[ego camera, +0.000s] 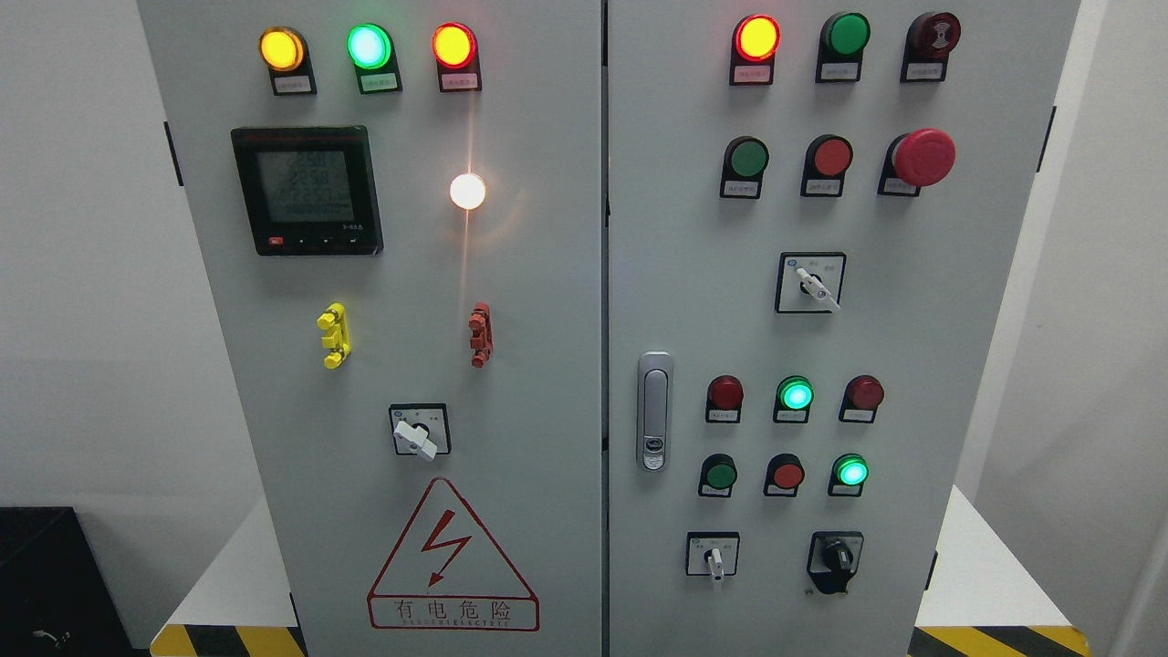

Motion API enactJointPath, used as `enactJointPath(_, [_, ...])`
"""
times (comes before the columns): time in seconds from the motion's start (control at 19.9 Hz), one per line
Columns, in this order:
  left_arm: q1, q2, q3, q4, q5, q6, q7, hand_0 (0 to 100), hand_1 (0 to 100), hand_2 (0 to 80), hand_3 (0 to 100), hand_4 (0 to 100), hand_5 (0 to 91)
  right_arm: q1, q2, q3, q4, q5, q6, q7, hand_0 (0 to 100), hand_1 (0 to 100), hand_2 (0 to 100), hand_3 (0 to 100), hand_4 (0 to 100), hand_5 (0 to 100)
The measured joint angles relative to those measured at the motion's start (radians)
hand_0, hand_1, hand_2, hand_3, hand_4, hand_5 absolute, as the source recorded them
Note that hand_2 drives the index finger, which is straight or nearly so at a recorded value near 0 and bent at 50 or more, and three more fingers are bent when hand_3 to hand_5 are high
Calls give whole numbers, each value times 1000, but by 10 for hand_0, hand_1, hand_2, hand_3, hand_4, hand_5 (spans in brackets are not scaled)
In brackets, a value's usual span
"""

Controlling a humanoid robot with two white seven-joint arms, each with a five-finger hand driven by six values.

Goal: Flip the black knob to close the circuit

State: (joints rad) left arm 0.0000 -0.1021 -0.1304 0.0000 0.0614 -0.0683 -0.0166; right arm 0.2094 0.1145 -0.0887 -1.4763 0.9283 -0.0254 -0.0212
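On your left door, the meter display (306, 190) is dark-framed above the yellow (333, 335) and red (480, 334) clips, with a white-handled switch (419, 432) over the warning triangle (453, 558). Cross the door latch (654, 411) and there's your black knob (836, 557), bottom right of the right door, beside a white selector (713, 556). Neither hand shows, so you can't tell what the fingers are doing.

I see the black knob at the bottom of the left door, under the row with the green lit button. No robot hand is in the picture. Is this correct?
One detail is wrong. The head view shows the black knob at the bottom of the right door, not the left one. It does sit under the row with the green lit button, and no robot hand is in the picture.
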Motion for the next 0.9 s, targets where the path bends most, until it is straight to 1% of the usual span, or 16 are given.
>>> enactJointPath(0.3, [0, 0, 0, 0, 0, 0, 0, 120, 556, 0, 0, 0, 0, -25, -1, -3, -122, 113, 34, 14, 0, 0, 921, 1000, 922, 976])
enactJointPath(0.35, [0, 0, 0, 0, 0, 0, 0, 120, 556, 0, 0, 0, 0, -30, -1, -3, -139, 132, 48, 19, 0, 0, 921, 1000, 922, 976])
enactJointPath(0.5, [0, 0, 0, 0, 0, 0, 0, 120, 556, 0, 0, 0, 0, -54, -2, -4, -190, 184, 94, 60, 0, 0, 921, 1000, 922, 977])
enactJointPath(0.9, [0, 0, 0, 0, 0, 0, 0, 120, 556, 0, 0, 0, 0, -130, -4, -2, -284, 282, 188, 126, 0, 0, 920, 1000, 924, 978])
